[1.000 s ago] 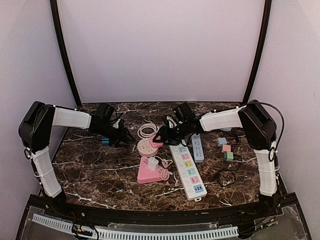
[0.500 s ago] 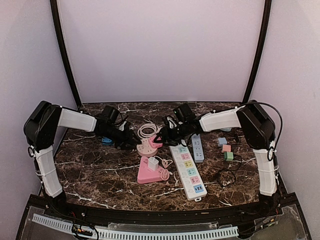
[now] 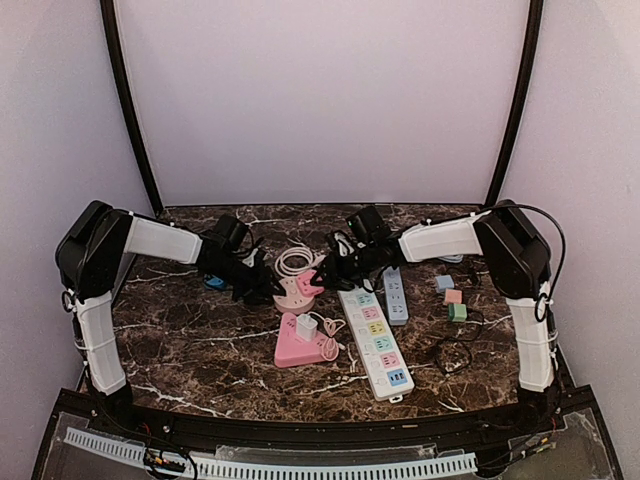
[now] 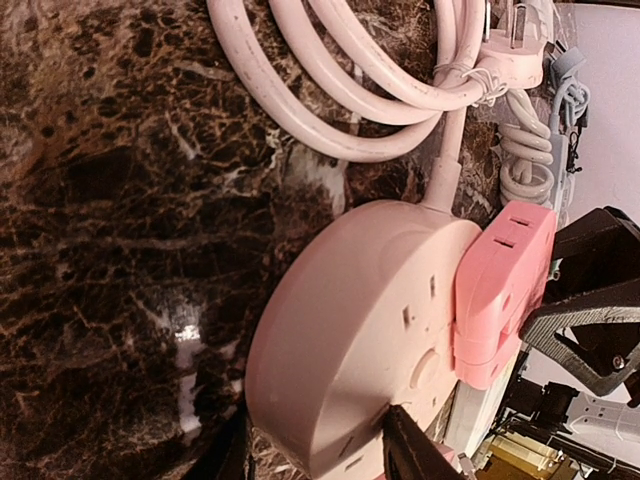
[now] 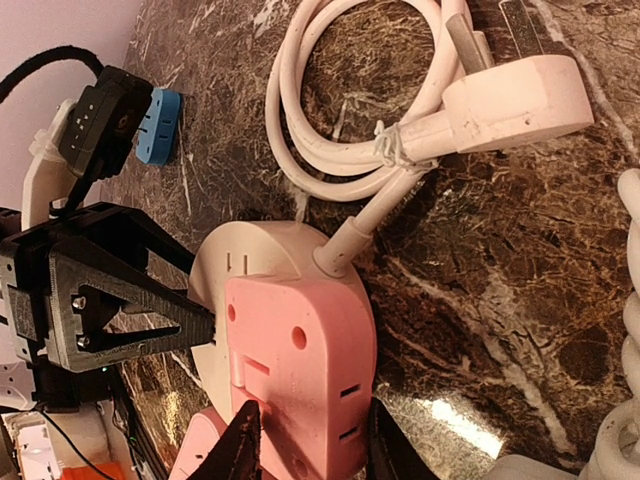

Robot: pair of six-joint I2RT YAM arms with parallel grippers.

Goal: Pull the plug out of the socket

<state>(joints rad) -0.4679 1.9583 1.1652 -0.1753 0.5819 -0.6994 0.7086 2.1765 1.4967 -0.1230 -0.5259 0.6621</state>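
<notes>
Where the two arms meet over the dark marble table (image 3: 180, 340), the left gripper (image 3: 266, 290) straddles the edge of the round socket (image 4: 350, 330), a pale pink disc lying flat. Its fingers (image 4: 415, 450) are still part open there, so this hand is not clamped on the socket. A small blue adapter (image 5: 158, 125) lies on the table close beside the left wrist.

On the edge of the disc that faces the right hand sits the pink plug (image 5: 300, 370), a squarish block with no gap visible between it and the socket. The right gripper (image 3: 322, 274) has this block between its fingers (image 5: 240, 450), which lie against its two flanks: the hand is closed on the plug. One black finger of each gripper shows in the other's wrist view, the two hands nearly touching across the socket.

A white cord (image 5: 330, 150) leaves the disc and coils beyond both hands, ending in a white mains plug (image 5: 510, 100). Nearer the arm bases than either hand lies a triangular pink socket (image 3: 292, 350) carrying a white charger (image 3: 306, 327). On the outer side of the right gripper, a long white power strip (image 3: 375, 340) runs toward the bases, with a shorter grey strip (image 3: 396, 295) beside it and three small cubes (image 3: 453, 296) farther out.
</notes>
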